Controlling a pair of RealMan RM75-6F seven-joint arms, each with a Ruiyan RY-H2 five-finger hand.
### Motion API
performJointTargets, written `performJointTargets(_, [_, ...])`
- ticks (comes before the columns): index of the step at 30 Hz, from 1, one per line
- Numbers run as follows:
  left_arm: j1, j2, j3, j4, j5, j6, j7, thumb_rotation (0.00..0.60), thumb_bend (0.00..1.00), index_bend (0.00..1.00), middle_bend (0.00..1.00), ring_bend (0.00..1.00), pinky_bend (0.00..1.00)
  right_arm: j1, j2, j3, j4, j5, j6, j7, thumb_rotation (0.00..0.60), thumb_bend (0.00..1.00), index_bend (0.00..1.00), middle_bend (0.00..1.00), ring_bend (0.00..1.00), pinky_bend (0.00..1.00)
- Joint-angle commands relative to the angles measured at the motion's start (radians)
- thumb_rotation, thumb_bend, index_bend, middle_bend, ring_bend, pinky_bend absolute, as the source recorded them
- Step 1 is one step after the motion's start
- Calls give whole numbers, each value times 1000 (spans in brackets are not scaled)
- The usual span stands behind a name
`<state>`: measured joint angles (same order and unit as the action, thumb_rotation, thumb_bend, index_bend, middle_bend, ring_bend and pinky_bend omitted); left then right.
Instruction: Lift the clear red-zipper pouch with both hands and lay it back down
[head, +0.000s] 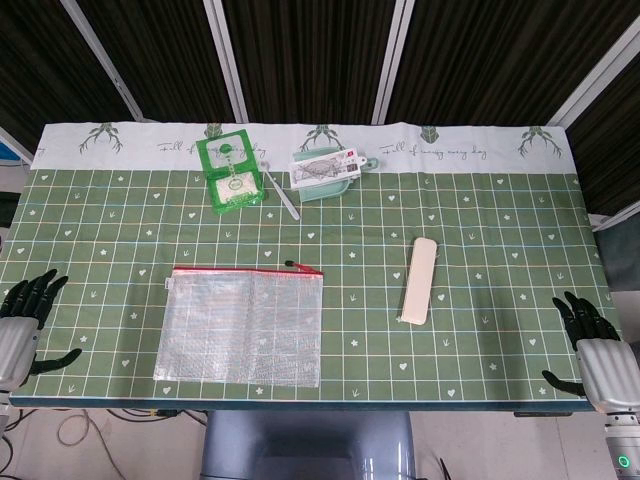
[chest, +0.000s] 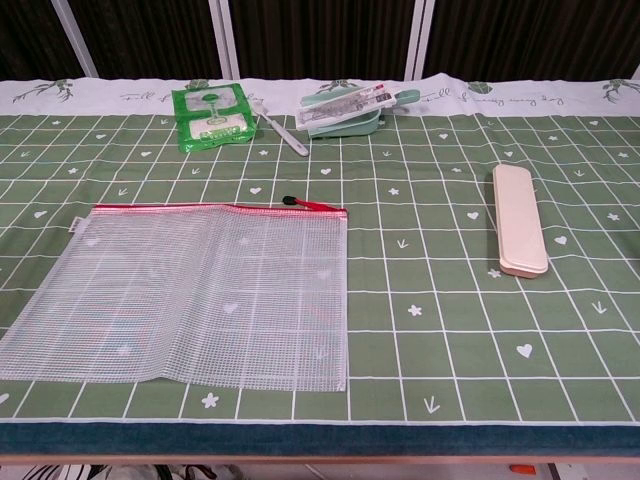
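Note:
The clear mesh pouch (head: 240, 327) with a red zipper along its far edge lies flat on the green cloth, left of centre; the chest view shows the pouch (chest: 190, 295) filling the near left. My left hand (head: 22, 318) hovers at the table's near left corner, fingers spread, holding nothing, well left of the pouch. My right hand (head: 593, 346) sits at the near right corner, fingers apart and empty, far from the pouch. Neither hand shows in the chest view.
A cream pencil case (head: 419, 280) lies right of centre. At the back stand a green packet (head: 230, 172), a white pen (head: 281, 194) and a pale green holder with a card (head: 327, 172). The green tablecloth (head: 500, 230) covers the table.

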<state>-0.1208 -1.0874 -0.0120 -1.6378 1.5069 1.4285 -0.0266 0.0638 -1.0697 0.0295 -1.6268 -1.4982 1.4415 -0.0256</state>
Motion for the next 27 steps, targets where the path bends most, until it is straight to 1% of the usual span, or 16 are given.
performJointTargets(1, [0,0,0,0,0,-1,1,600,79,0,0,0,0,0,0,0,0,-1,0,0,600,109,0,0,0,197])
performJointTargets(9, [-1,0,0,0,-1,-3,6,600,79,0,0,0,0,-1,-4,2,4,-12,14,2,600,110,0,0,0,197])
performJointTargets(14, [-8,-2,-2,-4,-8,-17,42,600,79,0,0,0,0,-2,-17,6,15,-19,27,1,600,110,0,0,0,197])
performJointTargets(18, [-25,4,-11,-44,-28,-44,77,600,80,0,0,0,0,0,-26,10,22,-6,18,1,600,110,0,0,0,197])
performJointTargets(20, [-44,13,-25,-75,-39,-66,108,600,81,0,0,0,0,2,-29,11,24,-4,15,-1,600,110,0,0,0,197])
performJointTargets(23, [-87,21,-57,-129,-59,-101,167,600,86,0,0,0,0,2,-31,10,23,-5,14,-2,600,110,0,0,0,197])
performJointTargets(27, [-161,22,-117,-216,-124,-173,253,600,99,0,0,0,0,1,-32,10,22,-4,15,-1,600,110,0,0,0,197])
